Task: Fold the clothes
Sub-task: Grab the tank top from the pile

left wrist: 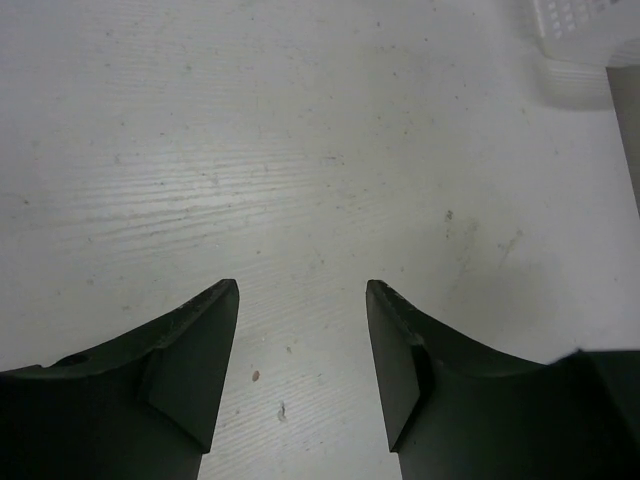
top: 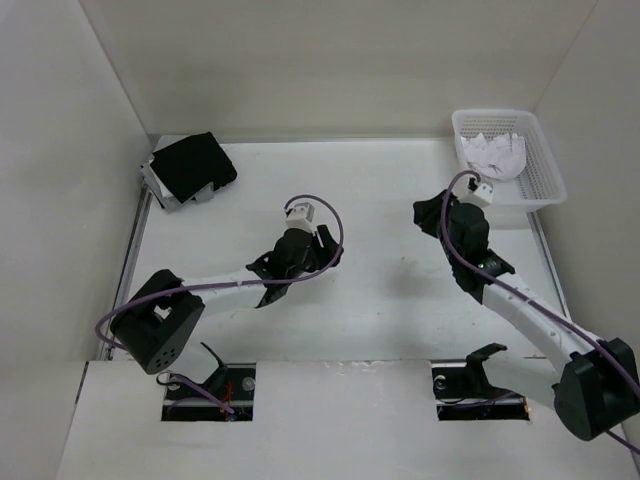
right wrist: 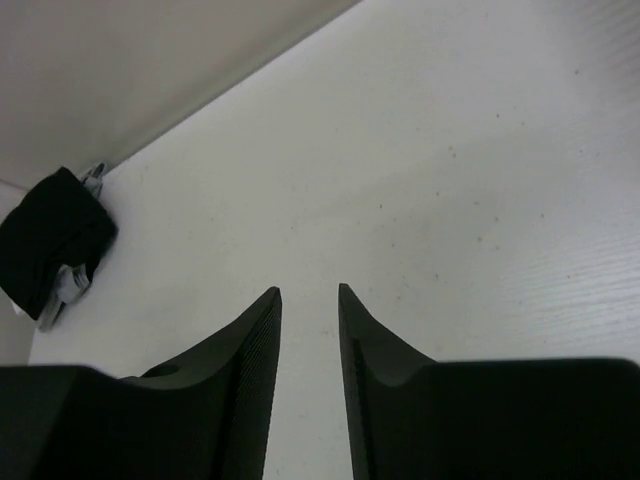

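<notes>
The clothes, a crumpled white garment, lie inside the white mesh basket at the back right of the table. My left gripper hovers over the middle of the table. In the left wrist view the left gripper stands wide open over bare white tabletop, nothing between its fingers. My right gripper sits just left of the basket and points away from it. In the right wrist view the right gripper shows a narrow gap, open, with only table between the jaws.
A black folded cloth lies at the back left corner, also seen as the black cloth in the right wrist view. A corner of the basket shows in the left wrist view. White walls enclose the table on three sides.
</notes>
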You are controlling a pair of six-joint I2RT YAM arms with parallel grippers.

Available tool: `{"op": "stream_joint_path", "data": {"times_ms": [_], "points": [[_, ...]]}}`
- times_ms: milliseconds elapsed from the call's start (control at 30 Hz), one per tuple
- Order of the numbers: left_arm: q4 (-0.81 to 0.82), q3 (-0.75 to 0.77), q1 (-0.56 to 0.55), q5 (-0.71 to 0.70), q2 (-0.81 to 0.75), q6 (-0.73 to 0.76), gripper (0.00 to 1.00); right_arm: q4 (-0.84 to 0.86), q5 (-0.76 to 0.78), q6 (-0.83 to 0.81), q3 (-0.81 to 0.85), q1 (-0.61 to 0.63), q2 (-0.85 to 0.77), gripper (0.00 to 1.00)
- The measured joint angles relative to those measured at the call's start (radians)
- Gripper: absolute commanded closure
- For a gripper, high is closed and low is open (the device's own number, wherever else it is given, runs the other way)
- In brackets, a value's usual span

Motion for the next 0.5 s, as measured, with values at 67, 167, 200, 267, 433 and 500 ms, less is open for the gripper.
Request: {"op": "stream_joint_path", "data": {"times_ms": [67, 167, 200, 267, 433, 500], "points": [[0.011, -0.001, -0.01, 0.016, 0.004, -0.001, 0.47, -0.008, 0.005, -0.008, 0.061, -0.018, 0.032, 0.59], [0.036, -0.014, -0.025, 0.037, 0.01, 0.0, 0.47, -0.016, 0.006, -0.029, 0.169, -0.095, 0.097, 0.61], [0.039, -0.021, -0.026, 0.043, 0.01, 0.0, 0.47, -0.015, 0.008, -0.036, 0.204, -0.126, 0.121, 0.67], [0.043, -0.034, -0.028, 0.054, 0.01, 0.0, 0.47, -0.013, 0.009, -0.05, 0.282, -0.202, 0.183, 0.8], [0.082, -0.078, -0.021, 0.063, 0.005, 0.0, 0.48, -0.019, -0.003, -0.074, 0.497, -0.419, 0.441, 1.0], [0.094, -0.092, -0.008, 0.066, 0.004, 0.0, 0.48, -0.055, -0.006, -0.077, 0.568, -0.478, 0.537, 0.97]]}}
